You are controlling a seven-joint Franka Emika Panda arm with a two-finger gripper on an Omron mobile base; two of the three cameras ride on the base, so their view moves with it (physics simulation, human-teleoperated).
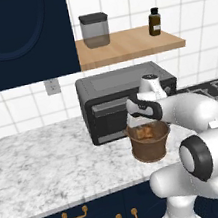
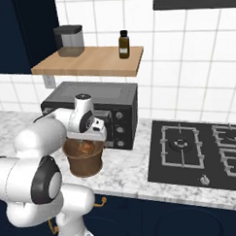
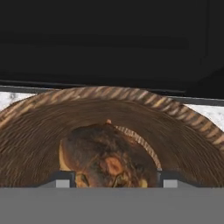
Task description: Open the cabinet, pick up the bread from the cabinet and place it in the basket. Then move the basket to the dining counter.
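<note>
Now at the worktop (image 1: 35,169), before the oven (image 1: 115,102).
Basket (image 1: 150,147) stands on the marble with bread (image 3: 105,162) inside; gripper (image 3: 116,183) hangs in its mouth, jaws partly spread either side of the loaf, contact unclear.

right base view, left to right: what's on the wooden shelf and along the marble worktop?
Shelf: grey lidded canister → brown glass bottle with black cap. Worktop: brown woven basket holding the brown bread chunk → black toaster oven → black gas hob.
</note>
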